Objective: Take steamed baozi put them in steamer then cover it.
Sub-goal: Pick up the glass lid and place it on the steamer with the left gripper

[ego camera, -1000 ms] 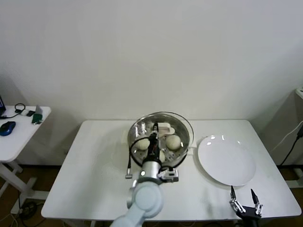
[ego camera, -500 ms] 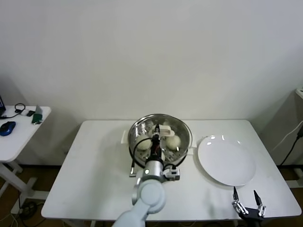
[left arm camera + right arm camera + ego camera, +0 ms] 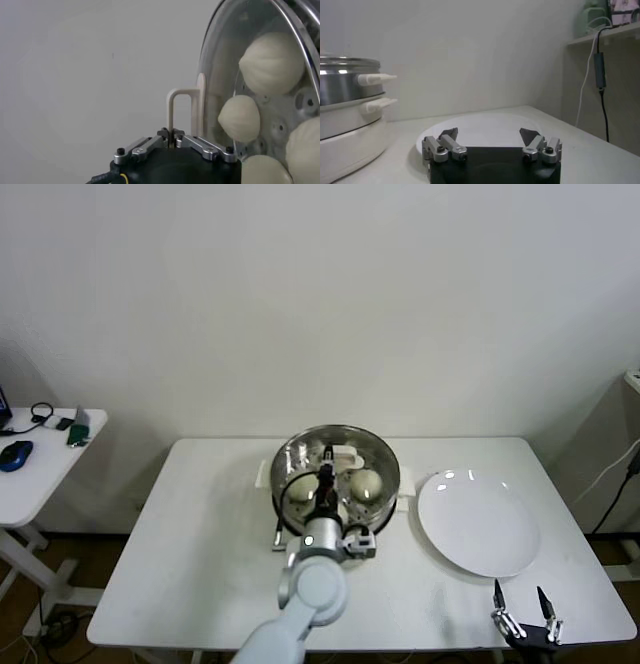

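Glass cover (image 3: 338, 459) over steamer (image 3: 290, 509), cream-white baozi (image 3: 365, 482) inside.

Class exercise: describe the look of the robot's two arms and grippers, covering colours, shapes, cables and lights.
The left gripper has a black body, silver metal finger links with dark screws, and a black cable. Its arm is rounded, pale blue-grey, with a small lit indicator. The right gripper has a black block base, silver links and dark pointed fingertips.

white plate (image 3: 478, 524) on table (image 3: 200, 554) | side table (image 3: 40, 459): blue mouse (image 3: 15, 454)
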{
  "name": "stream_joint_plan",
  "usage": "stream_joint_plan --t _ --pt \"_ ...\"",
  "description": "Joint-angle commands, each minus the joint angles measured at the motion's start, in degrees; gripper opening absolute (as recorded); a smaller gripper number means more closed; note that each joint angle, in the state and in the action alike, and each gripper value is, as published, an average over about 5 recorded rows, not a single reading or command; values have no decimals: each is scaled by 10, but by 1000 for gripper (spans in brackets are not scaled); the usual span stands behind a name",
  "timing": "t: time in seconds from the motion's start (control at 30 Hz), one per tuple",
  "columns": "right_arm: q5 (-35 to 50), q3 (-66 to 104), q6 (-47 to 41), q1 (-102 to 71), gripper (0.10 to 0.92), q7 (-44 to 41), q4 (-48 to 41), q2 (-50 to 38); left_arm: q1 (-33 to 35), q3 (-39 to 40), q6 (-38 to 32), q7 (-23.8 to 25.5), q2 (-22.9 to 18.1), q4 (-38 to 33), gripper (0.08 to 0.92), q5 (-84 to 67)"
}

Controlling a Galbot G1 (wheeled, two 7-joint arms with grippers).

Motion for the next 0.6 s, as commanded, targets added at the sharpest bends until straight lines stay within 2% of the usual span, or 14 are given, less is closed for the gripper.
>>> stream_joint_plan --t 0.03,0.5,0.6 --pt "1 0 0 1 823 -2 -1 -2 4 -2 0 -1 0 3 135 4" --pt "1 -4 6 3 823 -11 -1 -4 10 -5 -6 -11 -1 3 135 -6" --pt "1 -5 6 4 823 -12 -1 -5 8 -5 -8 -9 3 -1 166 -8"
